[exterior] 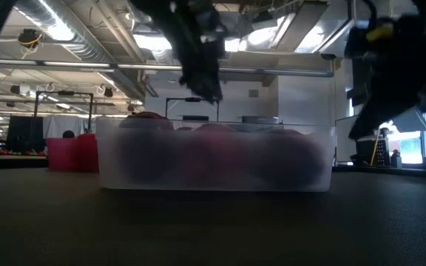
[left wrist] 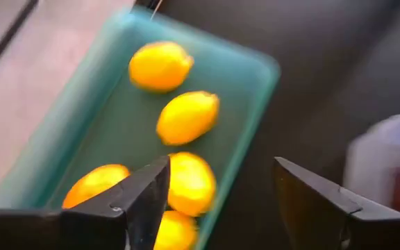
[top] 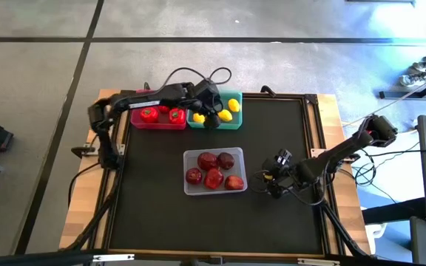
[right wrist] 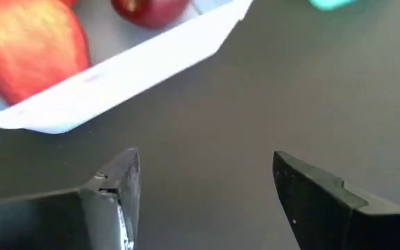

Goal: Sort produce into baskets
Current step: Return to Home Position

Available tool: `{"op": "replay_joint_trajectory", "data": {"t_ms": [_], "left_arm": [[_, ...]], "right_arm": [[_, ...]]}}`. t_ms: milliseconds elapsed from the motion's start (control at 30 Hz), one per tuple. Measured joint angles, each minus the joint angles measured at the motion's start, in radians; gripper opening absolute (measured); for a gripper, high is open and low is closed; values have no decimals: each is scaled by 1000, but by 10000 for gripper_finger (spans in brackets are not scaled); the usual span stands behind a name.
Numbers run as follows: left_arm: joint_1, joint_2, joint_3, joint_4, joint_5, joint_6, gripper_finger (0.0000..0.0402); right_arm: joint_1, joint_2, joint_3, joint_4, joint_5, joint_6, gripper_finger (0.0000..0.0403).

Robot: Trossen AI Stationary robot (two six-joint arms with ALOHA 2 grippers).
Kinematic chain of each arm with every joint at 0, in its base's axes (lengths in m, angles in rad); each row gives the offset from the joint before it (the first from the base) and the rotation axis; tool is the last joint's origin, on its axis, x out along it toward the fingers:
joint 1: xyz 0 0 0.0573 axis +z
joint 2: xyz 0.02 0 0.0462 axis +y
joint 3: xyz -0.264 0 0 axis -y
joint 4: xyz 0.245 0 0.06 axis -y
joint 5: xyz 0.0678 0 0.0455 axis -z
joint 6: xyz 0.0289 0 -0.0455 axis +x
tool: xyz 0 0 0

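The sorting looks done: peppers (top: 149, 114) lie in the pink basket (top: 157, 125), lemons (left wrist: 186, 117) in the teal basket (top: 231, 126), apples (top: 213, 177) in the clear basket (top: 187, 159), and the left gripper (left wrist: 221, 173) over the lemons and right gripper (right wrist: 207, 167) beside the apples both have wide, empty fingers.

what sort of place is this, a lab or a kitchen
Probably a robotics lab in an industrial hall: exposed ceiling ducts and strip lights, a bare grey floor, and a left arm and right arm at a table.
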Motion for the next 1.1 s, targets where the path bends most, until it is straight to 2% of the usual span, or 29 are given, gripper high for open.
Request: {"op": "replay_joint_trajectory", "data": {"t_ms": [167,267,467,633,700,900,1100], "left_arm": [[-86,-132,-23,-22,-5,51,191],[-148,-231,-100,13,-11,65,142],[-243,-452,-377,175,-5,59,54],[-291,-632,-616,366,55,29,9],[-304,-697,-702,428,53,9,3],[-334,-886,-919,622,52,-25,12],[-338,-999,-1037,656,42,-18,12]], "right_arm": [[-3,-88,49,-21,-8,-201,242],[-36,-151,49,10,-94,-310,217],[-139,-242,23,110,-298,-519,121],[-242,-300,-52,206,-464,-615,27],[-269,-331,-86,250,-484,-629,8],[-289,-460,-181,380,-504,-632,29],[-288,-613,-285,498,-504,-627,14]]}}
